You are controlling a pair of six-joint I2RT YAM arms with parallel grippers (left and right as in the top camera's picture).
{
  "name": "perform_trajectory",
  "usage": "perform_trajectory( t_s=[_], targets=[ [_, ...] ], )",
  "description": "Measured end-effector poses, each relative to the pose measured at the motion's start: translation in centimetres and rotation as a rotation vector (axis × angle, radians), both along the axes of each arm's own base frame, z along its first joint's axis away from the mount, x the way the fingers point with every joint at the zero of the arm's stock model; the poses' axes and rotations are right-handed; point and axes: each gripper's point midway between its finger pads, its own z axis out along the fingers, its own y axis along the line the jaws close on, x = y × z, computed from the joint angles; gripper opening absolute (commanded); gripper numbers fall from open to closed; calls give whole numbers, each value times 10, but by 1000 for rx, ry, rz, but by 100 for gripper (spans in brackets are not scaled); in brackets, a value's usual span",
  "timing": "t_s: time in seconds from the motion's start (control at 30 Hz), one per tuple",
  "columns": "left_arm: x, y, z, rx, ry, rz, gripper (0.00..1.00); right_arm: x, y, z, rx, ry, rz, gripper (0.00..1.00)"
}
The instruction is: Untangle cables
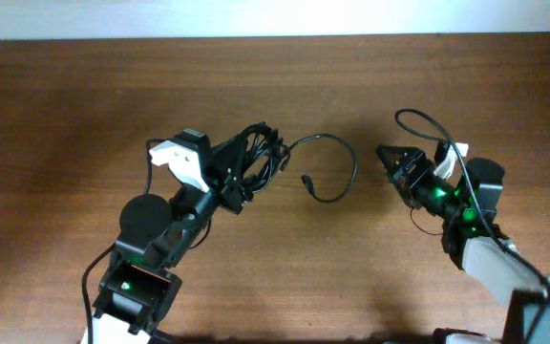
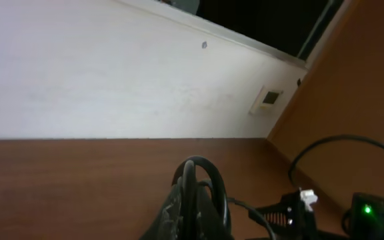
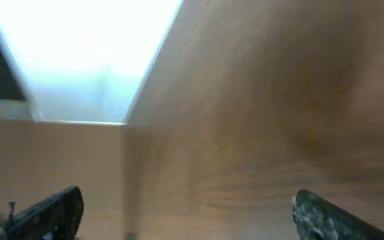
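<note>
A bundle of thin black cables (image 1: 261,153) is held tangled well above the brown table. One cable (image 1: 351,162) runs out of it to the right in an open loop and ends in a small plug (image 1: 306,180). My left gripper (image 1: 240,177) is shut on the lower left part of the bundle. In the left wrist view the cable loops (image 2: 197,190) stand up between its jaws. My right gripper (image 1: 387,156) is open and empty, a little to the right of the loose loop. In the right wrist view its jaws (image 3: 189,213) frame only bare table.
The wooden table (image 1: 84,105) runs back to a white wall (image 2: 112,80). A thicker black wire (image 1: 418,119) arcs over the right arm and is fixed to it. The right arm shows in the left wrist view (image 2: 292,208) with a green light beside it.
</note>
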Motion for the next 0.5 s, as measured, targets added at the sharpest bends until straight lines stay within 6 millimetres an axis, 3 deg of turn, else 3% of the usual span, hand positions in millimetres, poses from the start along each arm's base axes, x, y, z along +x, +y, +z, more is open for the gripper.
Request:
perform_trajectory(
  t_s=[0.13,0.23,0.33,0.5],
  targets=[
    [0,0,-1,-93,59,2,0,-20,-19,16,-204,50,-41,99],
    [0,1,0,-151,92,4,0,-41,-36,64,-430,24,-36,99],
    [0,1,0,-229,137,5,0,-63,-47,98,-560,-6,-43,99],
    [-1,0,1,-418,251,0,0,-100,-37,126,-582,-84,-10,99]
  ],
)
